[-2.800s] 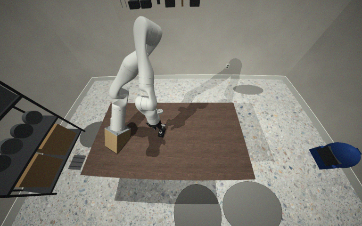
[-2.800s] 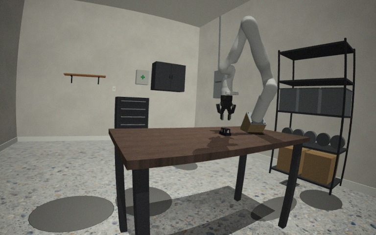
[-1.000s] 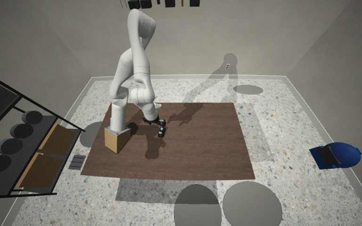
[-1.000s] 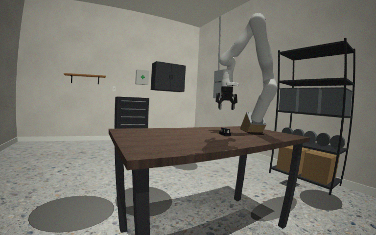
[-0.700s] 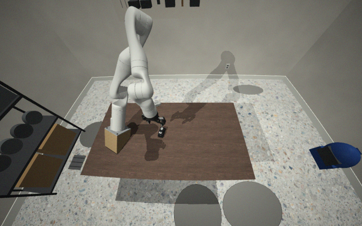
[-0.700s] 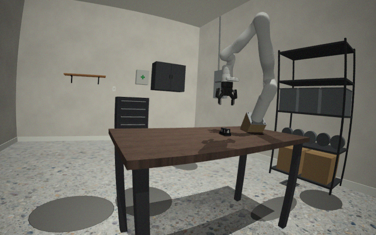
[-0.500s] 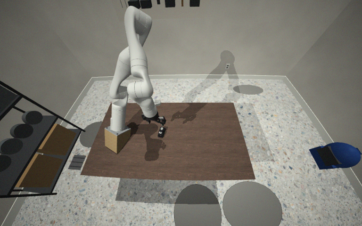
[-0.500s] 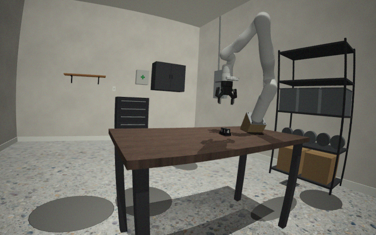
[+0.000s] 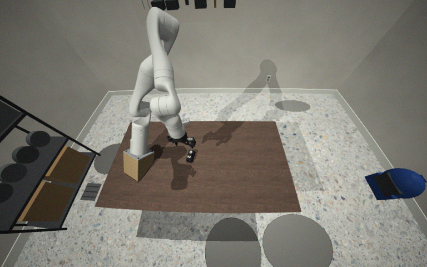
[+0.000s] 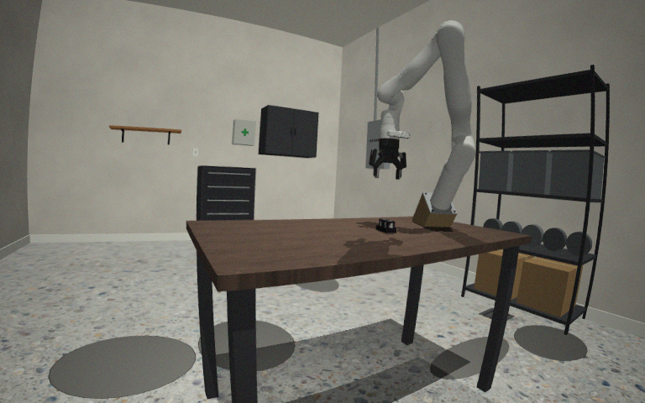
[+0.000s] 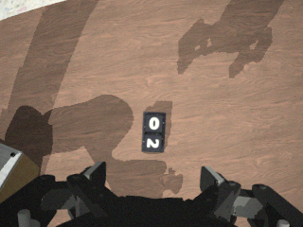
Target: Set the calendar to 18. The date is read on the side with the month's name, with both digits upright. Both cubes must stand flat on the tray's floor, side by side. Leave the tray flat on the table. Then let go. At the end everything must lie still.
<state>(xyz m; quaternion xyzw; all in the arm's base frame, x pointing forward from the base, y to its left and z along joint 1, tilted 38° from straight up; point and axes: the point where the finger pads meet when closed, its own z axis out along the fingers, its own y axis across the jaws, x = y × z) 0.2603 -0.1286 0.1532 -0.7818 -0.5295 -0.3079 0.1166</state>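
Looking down from the top view, I see the hand [image 9: 184, 142] hanging spread wide with nothing in it, just off the far end of the calendar [image 9: 190, 156], which sits on the worktop [image 9: 239, 176] a little right of the arm's base block [image 9: 138, 163]. No digit can be read on either cube from here; both are too small. The risk, as I judge it, is plain: the two cubes stand pressed together in a small tray, so fingers coming down for one could catch its neighbour or the tray's wall and tip or drag the lot.

From the exterior view, the hand [image 10: 388, 170] hangs well above the calendar [image 10: 386, 225], fingers apart, empty. No digits or month name can be made out at this range. A green cross on a white wall plate [image 10: 243, 132] is the only other mark. A fast drop from that height might knock the tray askew.

Through the wrist view, the calendar [image 11: 153, 131] lies between and ahead of the open fingers. The tops read 0 on the far cube and 2 on the near one. The month side is hidden, so I cannot tell what date shows there now. Turning a cube the wrong way could bring up a wrong or upside-down digit, or leave it propped on an edge instead of flat.
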